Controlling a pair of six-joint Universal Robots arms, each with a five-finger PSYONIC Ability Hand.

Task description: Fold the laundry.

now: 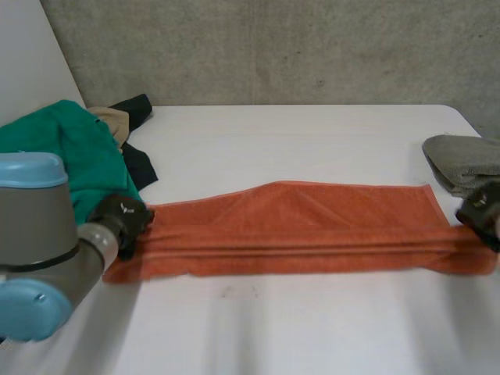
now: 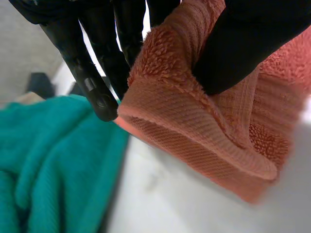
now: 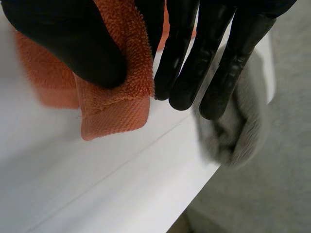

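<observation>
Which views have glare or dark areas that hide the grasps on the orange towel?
Head view: even light, no glare on the table; the left hand and right hand are dark shapes at the orange towel's ends. Left wrist view: the black thumb shows little detail, yet its pinch on the towel is plain. Right wrist view: likewise.

The left hand (image 1: 123, 220) and the right hand (image 1: 482, 207) reach low, well apart, each thumb pinching one end of the orange towel (image 1: 297, 226) against its fingers.
</observation>
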